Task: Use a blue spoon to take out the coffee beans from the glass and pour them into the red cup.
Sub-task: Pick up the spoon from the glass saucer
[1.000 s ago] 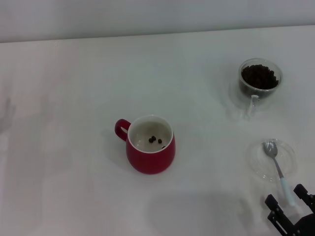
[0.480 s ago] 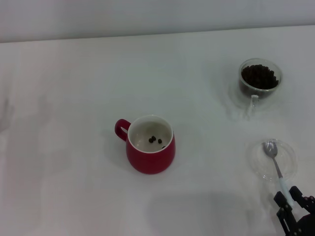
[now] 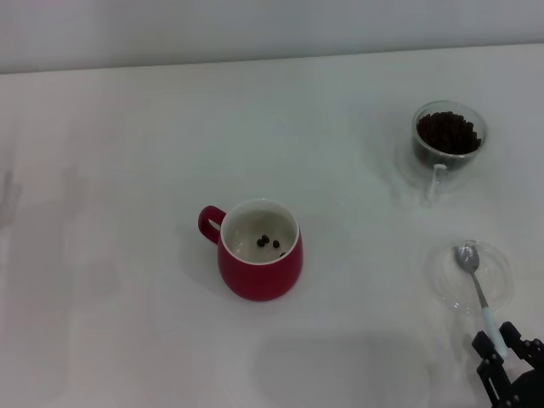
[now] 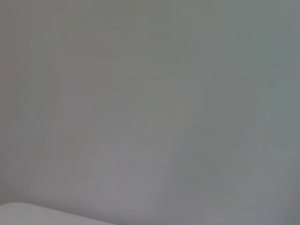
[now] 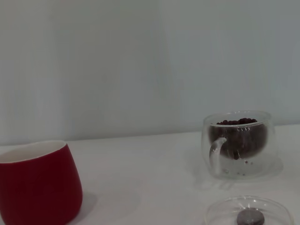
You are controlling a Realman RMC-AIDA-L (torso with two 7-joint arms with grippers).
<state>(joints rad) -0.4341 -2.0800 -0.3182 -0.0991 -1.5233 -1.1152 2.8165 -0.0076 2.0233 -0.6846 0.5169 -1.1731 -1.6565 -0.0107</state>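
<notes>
Spoon point(image 3: 478, 291) lies with its metal bowl in a clear saucer point(image 3: 497, 274) on the worktop point(image 3: 127, 153), pale handle reaching to 5 o'clock between the right pincer's point(image 3: 508, 348) fingers, which sit narrowly around its tip. Glass point(image 3: 448, 139) of beans point(image 3: 447, 132) stands at 12 o'clock, red cup point(image 3: 259, 250) at 9.

a matt red finish is shown on the red cup point(image 3: 259, 259), with a smooth white inside. the glass point(image 3: 448, 140) and the saucer point(image 3: 501, 272) are clear glass. the blue spoon point(image 3: 478, 289) has a shiny metal bowl. the table point(image 3: 127, 153) is matt white.
</notes>
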